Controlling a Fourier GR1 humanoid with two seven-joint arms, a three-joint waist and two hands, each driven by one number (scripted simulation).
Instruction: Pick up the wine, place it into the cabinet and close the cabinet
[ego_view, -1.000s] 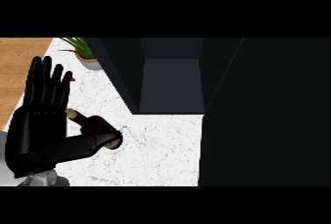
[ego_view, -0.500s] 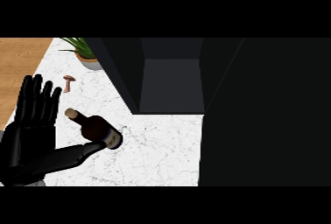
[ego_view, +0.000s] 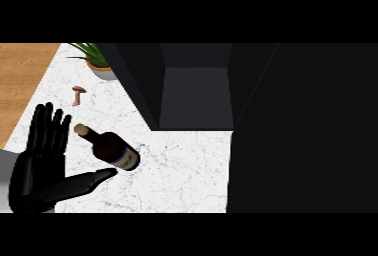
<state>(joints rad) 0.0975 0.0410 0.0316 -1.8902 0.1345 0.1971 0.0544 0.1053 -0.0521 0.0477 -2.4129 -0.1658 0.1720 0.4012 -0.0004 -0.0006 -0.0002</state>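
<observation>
- Black left hand (ego_view: 40, 165) at lower left of the head view, fingers straight and spread, pointing up the frame; thumb stretched out to the right, tip just under the wine (ego_view: 111, 147). Holding nothing.
- White marbled bench (ego_view: 181, 175) under hand and bottle.
- Dark wine bottle standing upright on the bench, cork end up-left beside the fingertips, pale label at the lower-right end. Just right of the fingers, base just beside the thumb tip; contact hard to call.
- Well apart from the cabinet (ego_view: 196, 100), down-left of its opening.
- Dark cabinet open toward the viewer, grey interior visible, side walls flaring outward; large black mass filling the right side of the frame.
- Small brown mushroom-like item (ego_view: 77, 93) on the bench beyond the fingertips, clear of hand and bottle.
- Potted plant (ego_view: 100, 62) with green leaves in a pale pot at the far left edge of the bench, beside the cabinet's left wall.
- Wooden floor (ego_view: 22, 85) at far left, past the bench edge.
- Right hand not visible anywhere.
</observation>
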